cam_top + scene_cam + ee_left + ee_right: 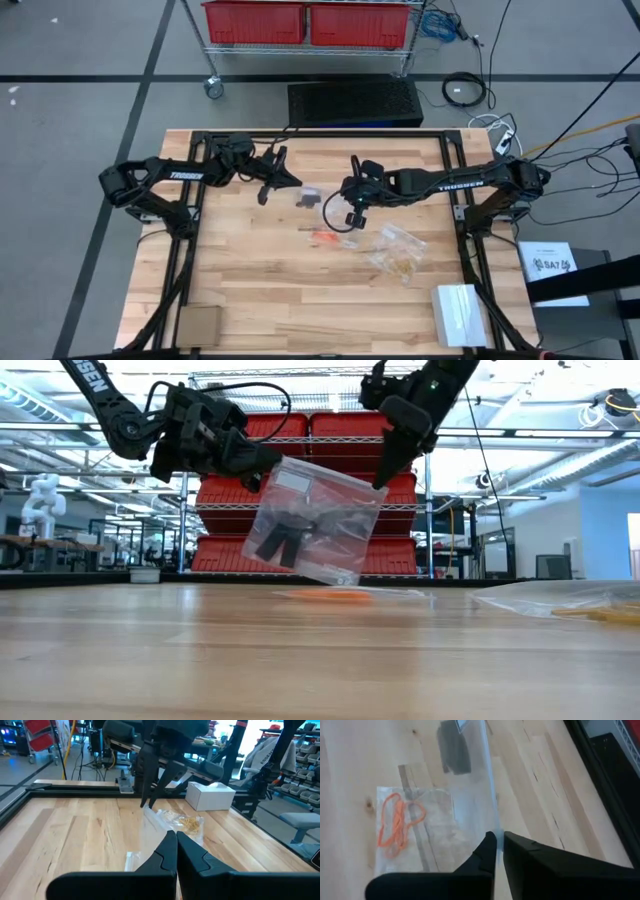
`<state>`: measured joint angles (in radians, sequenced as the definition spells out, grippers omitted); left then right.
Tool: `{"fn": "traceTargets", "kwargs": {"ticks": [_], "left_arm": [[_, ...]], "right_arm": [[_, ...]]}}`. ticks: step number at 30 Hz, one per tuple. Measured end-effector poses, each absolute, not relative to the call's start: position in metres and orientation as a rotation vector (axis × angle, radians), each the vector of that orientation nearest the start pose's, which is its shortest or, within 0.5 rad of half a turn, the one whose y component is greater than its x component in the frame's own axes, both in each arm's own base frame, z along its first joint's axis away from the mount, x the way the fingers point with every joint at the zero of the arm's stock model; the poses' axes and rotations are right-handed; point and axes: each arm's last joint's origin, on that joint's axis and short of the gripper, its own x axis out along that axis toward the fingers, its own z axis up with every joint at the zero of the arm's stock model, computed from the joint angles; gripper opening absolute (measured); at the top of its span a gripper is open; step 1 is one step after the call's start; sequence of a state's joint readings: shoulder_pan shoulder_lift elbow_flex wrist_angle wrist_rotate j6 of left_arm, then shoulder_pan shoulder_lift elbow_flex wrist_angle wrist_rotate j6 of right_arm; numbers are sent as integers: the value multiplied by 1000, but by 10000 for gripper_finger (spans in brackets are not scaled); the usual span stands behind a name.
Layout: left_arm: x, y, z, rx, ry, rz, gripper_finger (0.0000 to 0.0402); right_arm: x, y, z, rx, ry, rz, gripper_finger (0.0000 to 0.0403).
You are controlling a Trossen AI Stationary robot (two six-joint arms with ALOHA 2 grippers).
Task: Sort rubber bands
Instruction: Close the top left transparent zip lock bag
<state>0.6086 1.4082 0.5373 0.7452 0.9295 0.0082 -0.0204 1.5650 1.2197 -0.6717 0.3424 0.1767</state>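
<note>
A clear plastic bag [318, 525] with black rubber bands [285, 538] inside hangs in the air between my two grippers, over the middle of the table [310, 197]. My left gripper [255, 460] is shut on its upper left corner. My right gripper [383, 478] is shut on its upper right corner. A second clear bag with orange-red rubber bands [397, 822] lies flat on the table below, and also shows in the high view [325, 237]. A third bag with pale tan bands [395, 250] lies to the right of it. My left gripper pinches the clear bag's upper left corner [268, 472] between its two fingers, coming from the table's left and slanting down. The bag hangs below, lifted clear of the table. My right gripper pinches the bag's top edge at the upper right corner [372, 492] between its two fingers, pointing down from above. The edge also shows in the right wrist view [489, 822]. The bag hangs tilted between the two holds, its left side higher.
A white box [460, 312] stands at the table's near right corner. A flat cardboard piece [198, 325] lies at the near left. Black metal frame rails [190, 230] run along the table's sides. Bare wood lies across the near middle.
</note>
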Motion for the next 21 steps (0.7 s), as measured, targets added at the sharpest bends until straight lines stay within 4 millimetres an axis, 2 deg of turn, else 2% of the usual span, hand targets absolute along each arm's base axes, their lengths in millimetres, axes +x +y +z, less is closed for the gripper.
{"fn": "traceTargets", "kwargs": {"ticks": [6,12,17,21], "left_arm": [[231,133,204,-83,92,-318,1],[225,133,203,-100,143,-312,1],[213,137,200,-71,257,-152,1],[202,137,186,-26,470,49,1]], "right_arm": [[318,-16,259,34,981,-436,18],[314,-16,257,26,1031,-442,81],[314,-16,265,12,1026,-460,135],[315,-17,268,-8,1018,-450,163]]}}
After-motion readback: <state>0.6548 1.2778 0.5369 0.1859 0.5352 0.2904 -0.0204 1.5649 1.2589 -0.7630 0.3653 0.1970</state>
